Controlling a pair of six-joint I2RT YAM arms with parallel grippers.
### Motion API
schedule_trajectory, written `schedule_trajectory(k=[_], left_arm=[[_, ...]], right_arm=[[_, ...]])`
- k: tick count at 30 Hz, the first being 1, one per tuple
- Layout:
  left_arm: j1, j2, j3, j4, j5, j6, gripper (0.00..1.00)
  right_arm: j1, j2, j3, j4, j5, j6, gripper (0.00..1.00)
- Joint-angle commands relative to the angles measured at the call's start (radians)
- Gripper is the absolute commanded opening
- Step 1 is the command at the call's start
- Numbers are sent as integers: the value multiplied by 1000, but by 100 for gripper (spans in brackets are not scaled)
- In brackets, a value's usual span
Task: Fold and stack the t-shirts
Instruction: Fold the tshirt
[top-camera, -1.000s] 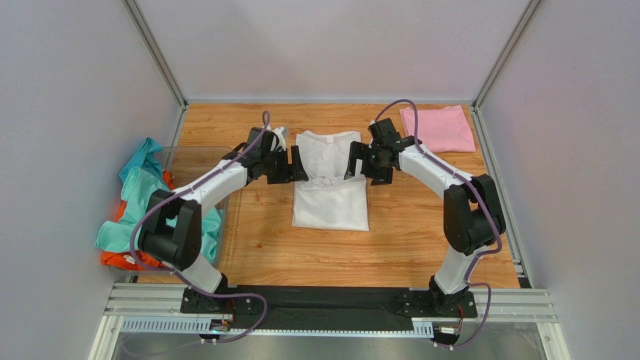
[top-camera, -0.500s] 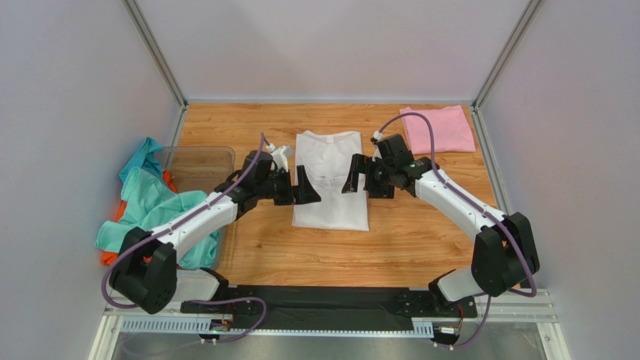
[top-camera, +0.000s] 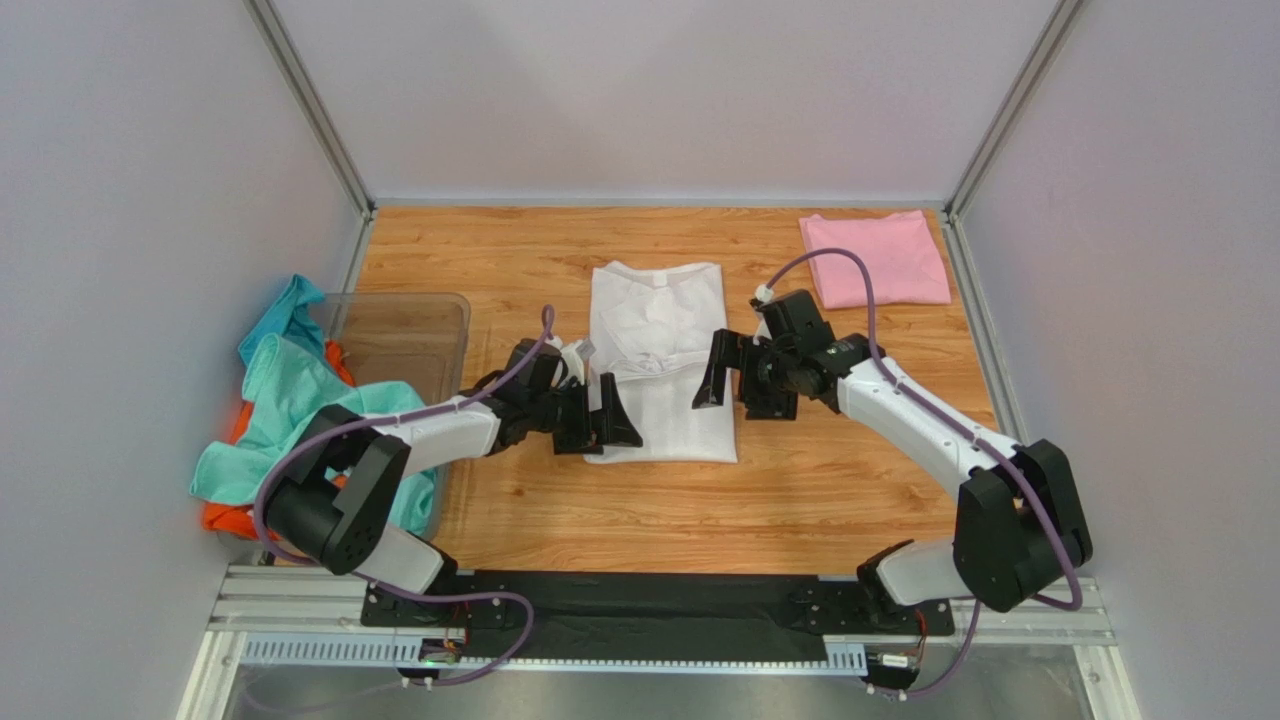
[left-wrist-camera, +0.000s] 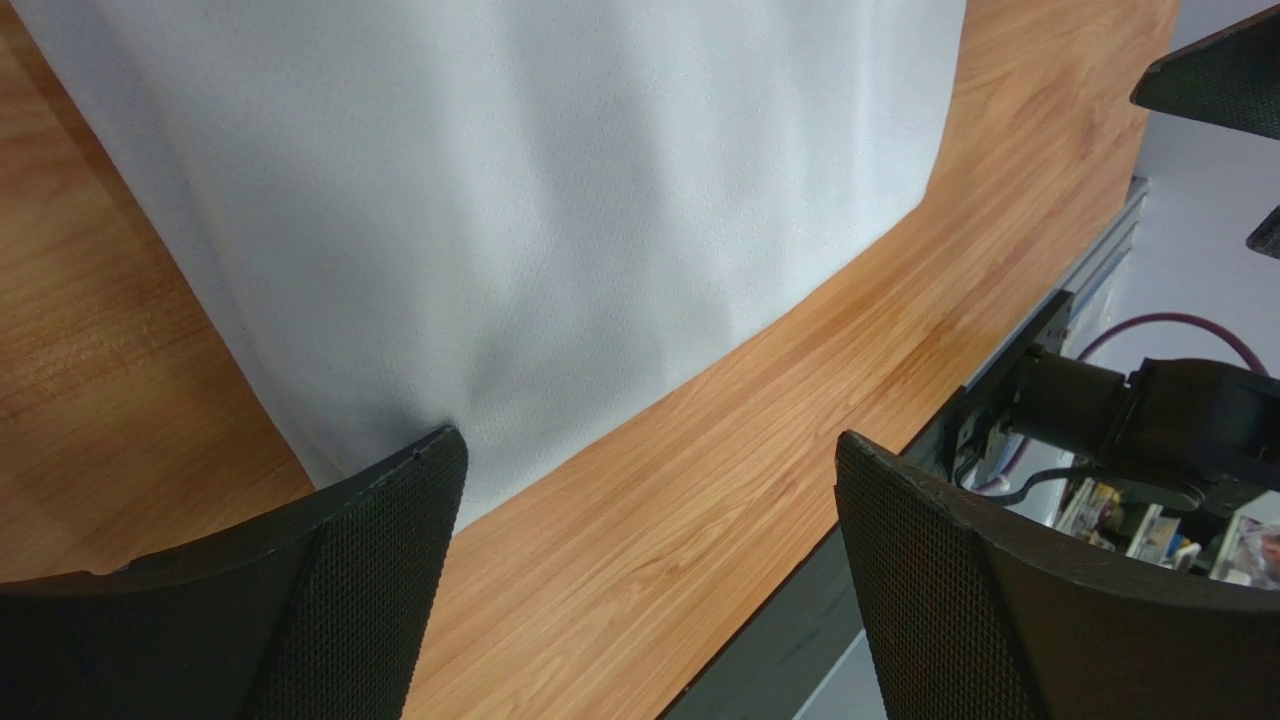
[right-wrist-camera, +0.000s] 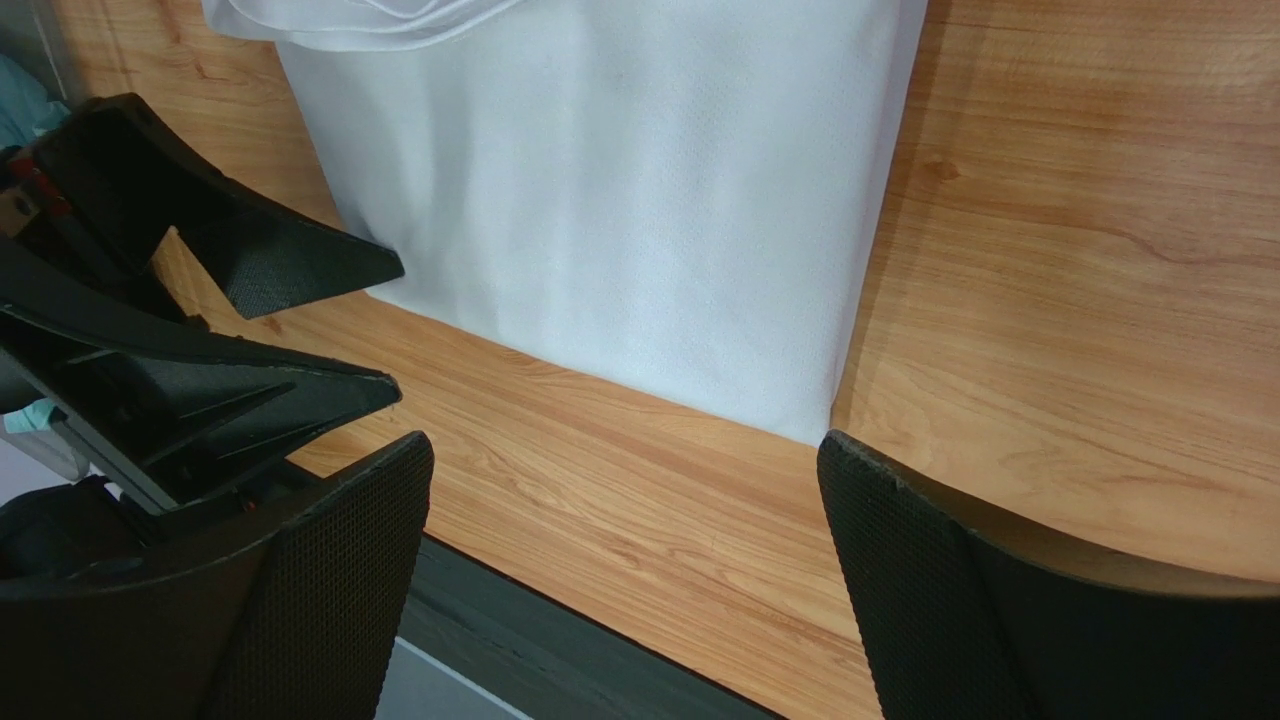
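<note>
A white t-shirt lies flat in the middle of the table, sides folded in, collar end at the far side. It also shows in the left wrist view and the right wrist view. My left gripper is open and empty at the shirt's near left corner. My right gripper is open and empty at the shirt's right edge, near its lower part. A folded pale pink t-shirt lies at the far right. Teal t-shirts and an orange one hang over the bin at the left.
A clear plastic bin stands at the table's left edge. Bare wooden table runs along the near side. A metal rail runs along the front with both arm bases. Grey walls close in the left, right and back.
Both grippers have moved toward the near edge along the white shirt's sides, from its middle to its lower part. Both stayed open. The shirt has not moved.
</note>
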Motion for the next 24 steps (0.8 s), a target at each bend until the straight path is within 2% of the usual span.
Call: schedule_trajectory(k=[1, 7, 10, 16, 21, 24], left_arm=[[-3, -33, -34, 54, -41, 1, 100], [-3, -75, -18, 34, -33, 16, 100], [-3, -175, -2, -36, -61, 14, 100], [-3, -449, 9, -291, -193, 44, 100], [-1, -716, -32, -486, -345, 18, 100], [-1, -847, -63, -595, -389, -22, 100]], right_arm=[[-1, 12, 6, 52, -44, -9, 100], [14, 72, 53, 146, -168, -12, 100], [45, 123, 98, 157, -180, -12, 100], [108, 272, 212, 195, -185, -3, 100], [156, 405, 328, 201, -150, -13, 100], [171, 496, 413, 209, -163, -12, 100]])
